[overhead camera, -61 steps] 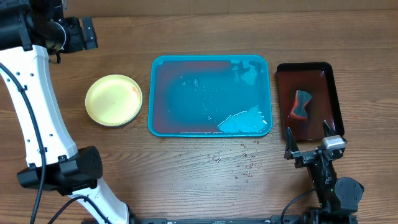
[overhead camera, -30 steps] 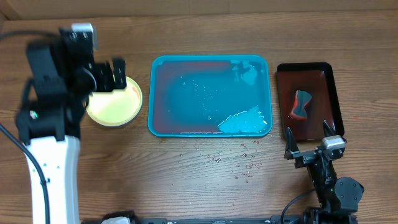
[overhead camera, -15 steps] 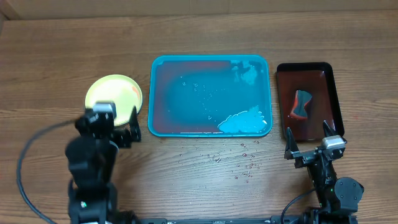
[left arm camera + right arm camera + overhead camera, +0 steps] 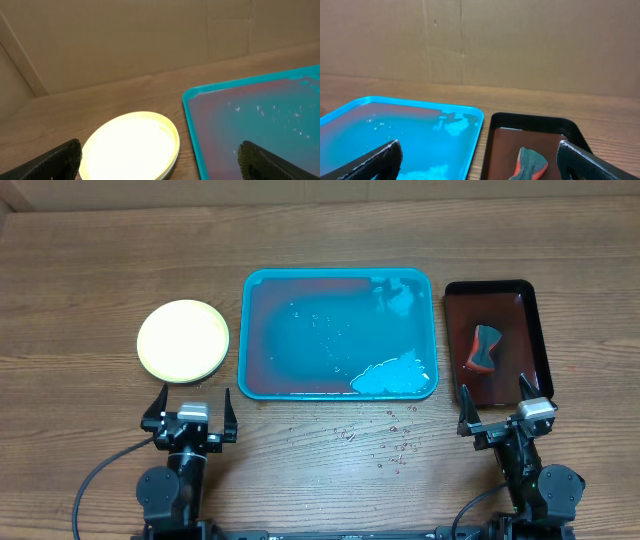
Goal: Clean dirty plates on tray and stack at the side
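Observation:
A yellow-green plate (image 4: 183,341) lies on the table left of the turquoise tray (image 4: 258,380); it looks like a stack, and I cannot tell how many plates are in it. It also shows in the left wrist view (image 4: 131,145). The tray holds water and foam and carries no plates; it shows in both wrist views (image 4: 200,95) (image 4: 470,112). The pale blue-white plate is not in view. My left gripper (image 4: 190,411) is open and empty near the front edge, below the plate. My right gripper (image 4: 499,405) is open and empty at the front right.
A dark red-black tray (image 4: 455,300) stands right of the turquoise tray and holds a grey and orange sponge (image 4: 484,347), also seen in the right wrist view (image 4: 532,164). Water drops (image 4: 395,435) lie on the wood in front of the tray. A cardboard wall (image 4: 480,40) backs the table.
My left arm has swung from the back left corner down to the table's front edge, below the plate. The plate has stayed in place. My right arm has not moved.

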You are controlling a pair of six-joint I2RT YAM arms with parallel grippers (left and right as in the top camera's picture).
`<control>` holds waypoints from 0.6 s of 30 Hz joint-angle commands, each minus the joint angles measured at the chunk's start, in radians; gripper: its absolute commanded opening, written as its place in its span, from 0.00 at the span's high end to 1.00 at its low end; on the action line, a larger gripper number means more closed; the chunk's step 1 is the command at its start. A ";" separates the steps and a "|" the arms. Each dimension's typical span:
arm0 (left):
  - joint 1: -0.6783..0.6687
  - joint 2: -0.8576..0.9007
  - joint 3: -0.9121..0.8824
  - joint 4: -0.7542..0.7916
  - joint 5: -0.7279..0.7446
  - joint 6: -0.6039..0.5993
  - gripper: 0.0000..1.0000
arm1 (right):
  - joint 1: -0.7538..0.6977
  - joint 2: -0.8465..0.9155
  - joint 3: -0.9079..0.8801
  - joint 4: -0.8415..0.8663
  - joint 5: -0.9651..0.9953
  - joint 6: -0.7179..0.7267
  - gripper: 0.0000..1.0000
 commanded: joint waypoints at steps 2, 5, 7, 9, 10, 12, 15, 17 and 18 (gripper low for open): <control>0.001 -0.073 -0.034 -0.039 0.002 0.038 0.00 | 0.008 -0.010 -0.011 0.007 0.009 -0.003 0.00; 0.001 -0.084 -0.034 -0.037 0.001 0.038 0.00 | 0.008 -0.010 -0.011 0.007 0.010 -0.003 0.00; 0.001 -0.085 -0.034 -0.037 0.000 0.039 0.00 | 0.008 -0.010 -0.011 0.007 0.009 -0.003 0.00; 0.001 -0.085 -0.034 -0.037 0.000 0.039 0.00 | 0.008 -0.010 -0.011 0.007 0.010 -0.003 0.00; 0.001 -0.085 -0.034 -0.036 0.000 0.039 0.00 | 0.008 -0.010 -0.011 0.007 0.009 -0.003 0.00; 0.001 -0.083 -0.034 -0.037 0.000 0.039 0.00 | 0.008 -0.010 -0.011 0.007 0.009 -0.003 0.00; 0.001 -0.083 -0.034 -0.037 0.000 0.039 0.00 | 0.008 -0.010 -0.011 0.007 0.009 -0.003 0.00; 0.001 -0.083 -0.034 -0.037 0.000 0.039 0.00 | 0.008 -0.010 -0.011 0.007 0.009 -0.003 0.00; 0.001 -0.083 -0.034 -0.037 0.000 0.039 0.00 | 0.008 -0.010 -0.011 0.007 0.009 -0.003 0.00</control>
